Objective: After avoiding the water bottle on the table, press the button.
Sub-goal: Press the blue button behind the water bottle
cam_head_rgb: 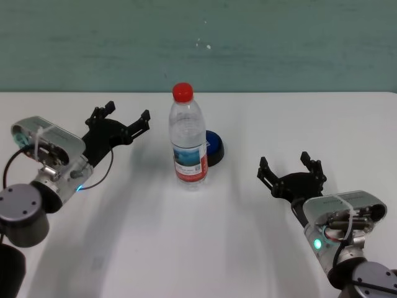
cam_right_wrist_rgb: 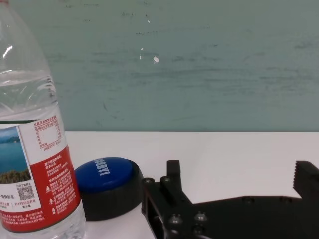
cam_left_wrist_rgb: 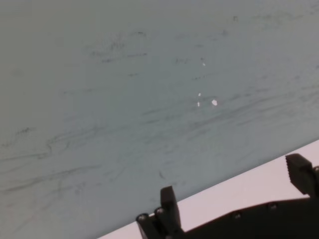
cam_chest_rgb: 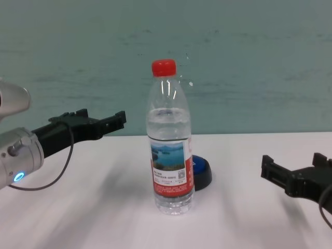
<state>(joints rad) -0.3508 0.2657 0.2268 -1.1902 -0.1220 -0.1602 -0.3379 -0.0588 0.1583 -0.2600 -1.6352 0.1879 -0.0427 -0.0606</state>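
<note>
Button [cam_head_rgb: 214, 148] sits behind water bottle [cam_head_rgb: 188, 138], between raised, spread left pincer [cam_head_rgb: 121, 121] and right pincer [cam_head_rgb: 290, 169].

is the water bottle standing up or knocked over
Upright. The water bottle stands on its base on the table, red cap on top, no claw touching it.

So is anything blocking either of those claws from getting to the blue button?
The water bottle stands just in front and left of the button, blocking the open left gripper. The open right gripper has bare table between it and the button.
</note>
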